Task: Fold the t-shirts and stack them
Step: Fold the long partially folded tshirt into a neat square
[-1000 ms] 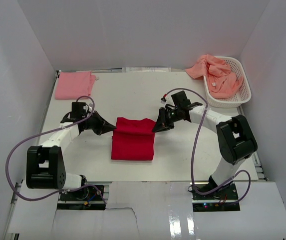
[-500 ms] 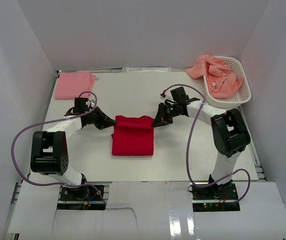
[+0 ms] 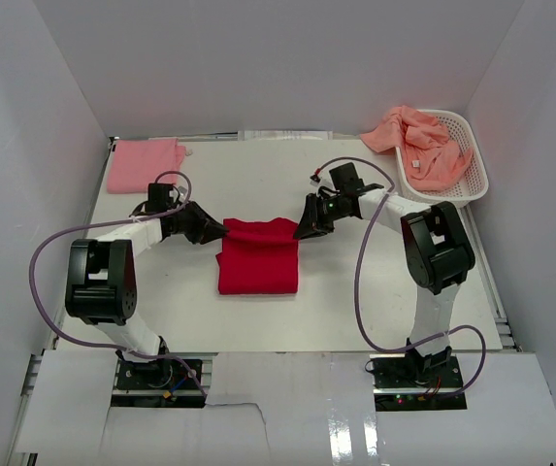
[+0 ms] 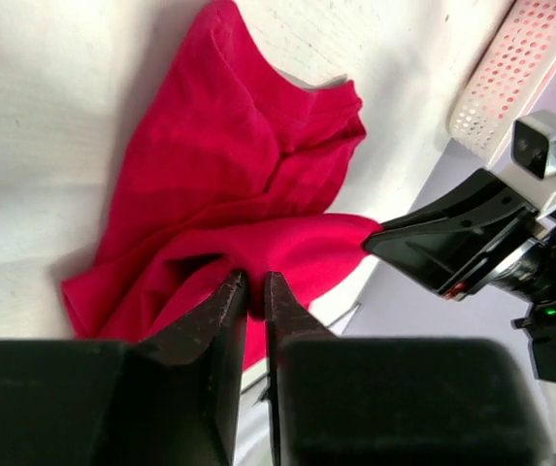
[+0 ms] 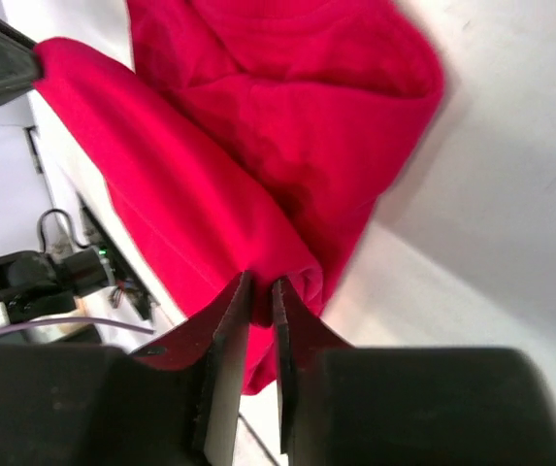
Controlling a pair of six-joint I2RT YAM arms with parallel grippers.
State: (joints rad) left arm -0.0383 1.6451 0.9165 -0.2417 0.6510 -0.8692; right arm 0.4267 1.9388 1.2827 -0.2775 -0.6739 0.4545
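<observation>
The bright red t-shirt (image 3: 258, 257) lies partly folded at the table's middle. My left gripper (image 3: 223, 231) is opening at its far left corner, with red cloth (image 4: 258, 243) still between the fingertips. My right gripper (image 3: 300, 231) is starting to open at the far right corner, with red cloth (image 5: 258, 223) between its fingers. The far edge stretches between the two grippers. A folded light pink t-shirt (image 3: 145, 165) lies at the far left. Salmon-orange t-shirts (image 3: 421, 144) are heaped in the white basket (image 3: 474, 180).
The white latticed basket stands at the far right corner, with cloth hanging over its left rim. White walls enclose the table on three sides. Purple cables loop off both arms.
Both grippers have carried the red shirt's held edge away from the arm bases toward the far side. The folded shirt now looks shorter front to back.
</observation>
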